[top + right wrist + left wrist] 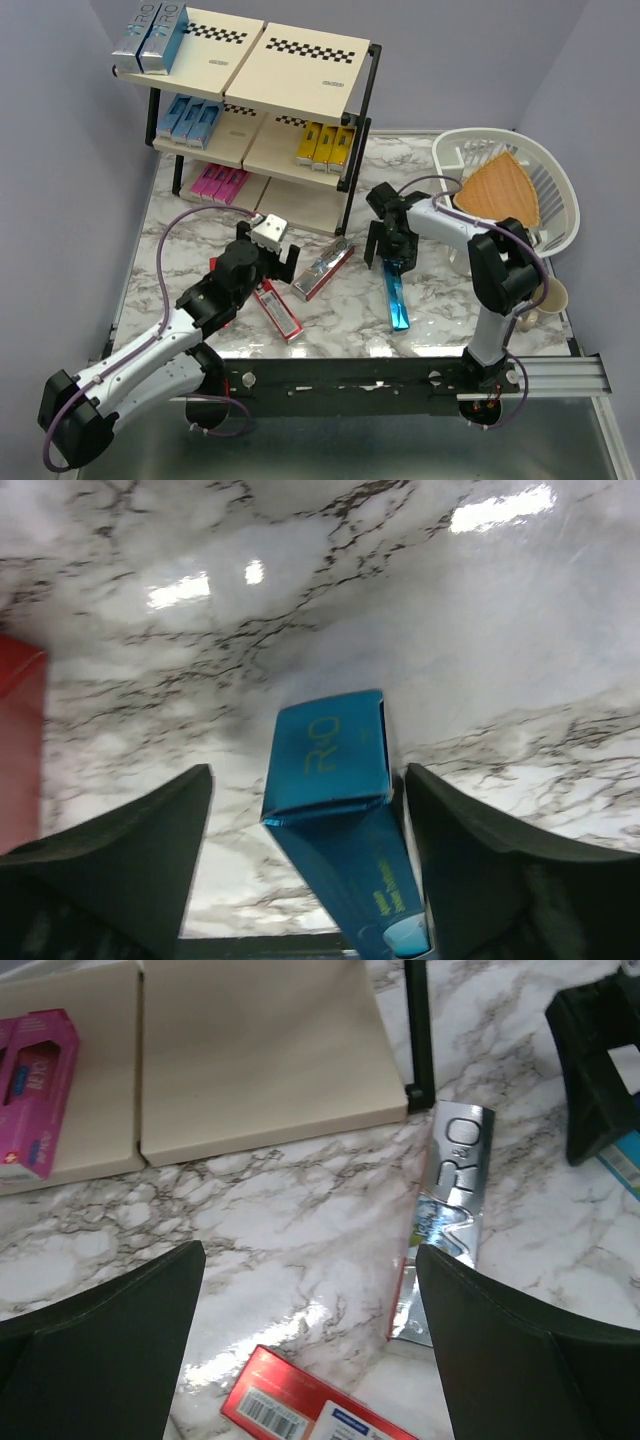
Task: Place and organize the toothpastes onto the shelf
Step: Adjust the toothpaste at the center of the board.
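At 5 o'clock from the shelf (300, 75), on the marble counter (340, 320), the right end effector (307, 770) stands parted astride a blue toothpaste box (335, 810), a gap on the left side only. Toward its 9 o'clock, the left end effector (310, 1252) hangs wide open over the counter, with a silver toothpaste box (450, 1220) at its 3 o'clock and a red toothpaste box (300, 1410) at 6 o'clock.

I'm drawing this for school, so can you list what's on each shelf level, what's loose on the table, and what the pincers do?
Shelf top: two silver-teal boxes
Shelf middle: blue boxes left, yellow boxes right
Shelf bottom: pink boxes
Loose on table: two red boxes, silver box, blue box
Left pincer: open, empty
Right pincer: open around blue box's end
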`<action>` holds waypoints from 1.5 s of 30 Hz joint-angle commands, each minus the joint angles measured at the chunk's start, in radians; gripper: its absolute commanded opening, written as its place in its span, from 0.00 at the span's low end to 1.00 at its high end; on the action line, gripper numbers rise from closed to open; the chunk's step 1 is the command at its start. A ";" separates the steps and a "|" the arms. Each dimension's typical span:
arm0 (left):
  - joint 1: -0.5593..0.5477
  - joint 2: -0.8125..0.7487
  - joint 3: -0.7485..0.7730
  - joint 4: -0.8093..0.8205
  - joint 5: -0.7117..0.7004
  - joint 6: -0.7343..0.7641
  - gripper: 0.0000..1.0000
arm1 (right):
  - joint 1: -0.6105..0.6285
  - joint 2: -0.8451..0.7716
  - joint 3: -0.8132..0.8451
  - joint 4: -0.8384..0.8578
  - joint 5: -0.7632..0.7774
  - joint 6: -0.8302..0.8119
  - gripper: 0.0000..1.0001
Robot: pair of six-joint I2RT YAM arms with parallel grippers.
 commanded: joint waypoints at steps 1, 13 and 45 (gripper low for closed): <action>-0.103 0.054 0.012 0.044 0.076 -0.040 0.99 | -0.008 -0.113 -0.029 0.086 -0.081 0.067 0.92; -0.339 0.219 0.060 0.115 -0.031 -0.243 0.99 | -0.009 -0.428 -0.317 0.093 -0.143 0.013 1.00; -0.372 0.183 -0.046 0.058 -0.004 -0.514 0.99 | 0.127 -0.569 -0.232 0.227 -0.093 -0.005 1.00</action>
